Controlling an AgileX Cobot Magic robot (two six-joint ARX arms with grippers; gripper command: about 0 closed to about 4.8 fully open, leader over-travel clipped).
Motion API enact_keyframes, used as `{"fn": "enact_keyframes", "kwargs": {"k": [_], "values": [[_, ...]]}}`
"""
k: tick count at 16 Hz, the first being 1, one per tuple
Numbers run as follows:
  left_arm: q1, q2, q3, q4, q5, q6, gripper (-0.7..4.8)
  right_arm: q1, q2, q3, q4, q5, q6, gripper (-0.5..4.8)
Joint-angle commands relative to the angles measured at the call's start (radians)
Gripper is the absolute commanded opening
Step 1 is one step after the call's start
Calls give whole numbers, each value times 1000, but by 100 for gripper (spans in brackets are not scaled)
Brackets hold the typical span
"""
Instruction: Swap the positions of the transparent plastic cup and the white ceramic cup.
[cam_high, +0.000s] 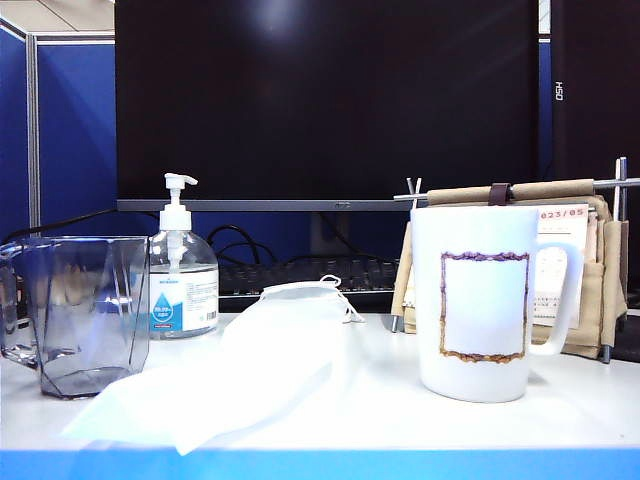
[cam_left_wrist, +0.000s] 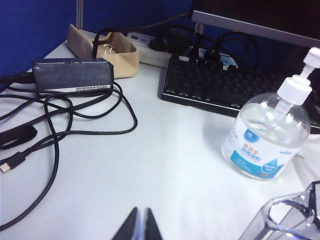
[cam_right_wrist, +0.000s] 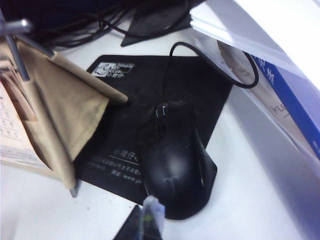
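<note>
The transparent plastic cup (cam_high: 85, 310) stands at the left of the table in the exterior view, its handle at the far left. A corner of its rim (cam_left_wrist: 290, 217) shows in the left wrist view. The white ceramic cup (cam_high: 485, 300), with a brown-purple outline on its side, stands at the right with its handle to the right. Neither gripper shows in the exterior view. My left gripper (cam_left_wrist: 140, 216) is shut and empty over bare table, beside the plastic cup. My right gripper (cam_right_wrist: 145, 212) is shut above the table near a mouse. The white cup is out of the right wrist view.
A pump sanitizer bottle (cam_high: 182, 285) stands just right of the plastic cup. A white face mask (cam_high: 260, 360) lies between the cups. Behind are a monitor (cam_high: 330, 100), a keyboard (cam_left_wrist: 215, 82) and a desk calendar (cam_high: 580, 250). A power adapter (cam_left_wrist: 70, 75) lies among cables, and a mouse (cam_right_wrist: 172, 155) sits on its pad.
</note>
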Motion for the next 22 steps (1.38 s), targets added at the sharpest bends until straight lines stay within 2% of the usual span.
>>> {"fn": "enact_keyframes", "kwargs": {"k": [1, 2, 3, 4, 5, 7, 8, 9, 11, 12, 14, 18, 22], "values": [[1, -1, 0, -9, 3, 4, 22, 2, -2, -7, 21, -8, 4, -5], [1, -1, 0, -9, 3, 3, 22, 2, -2, -7, 21, -18, 6, -5], [1, -1, 0, -9, 4, -40, 22, 2, -2, -7, 22, -55, 40, -5], [1, -1, 2, 1, 108, -203, 26, 2, -2, -6, 47, -231, 79, 28], [1, -1, 3, 20, 229, -208, 36, 2, -2, -5, 76, -339, 74, 29], [0, -1, 5, 64, 412, -208, 124, 2, -2, 2, 114, -506, 70, 47], [0, -1, 16, 55, 432, -203, 144, 2, -2, 12, 109, -542, 70, 57], [0, -1, 31, 31, 429, -184, 160, 2, -2, 29, 94, -576, 70, 67], [0, -1, 87, -101, 397, -43, 162, 4, -2, 63, 64, -609, 84, 109], [0, -1, 98, -166, 367, -29, 162, 5, -2, 70, 65, -609, 105, 109], [0, 0, 98, -230, 332, -25, 162, 6, -2, 75, 74, -618, 154, 109], [0, 0, 100, -248, 320, 8, 163, 20, -2, 76, 74, -629, 203, 109], [-4, 5, 121, -287, 321, -28, 166, 51, -1, 78, 119, -671, 280, 118]]}}
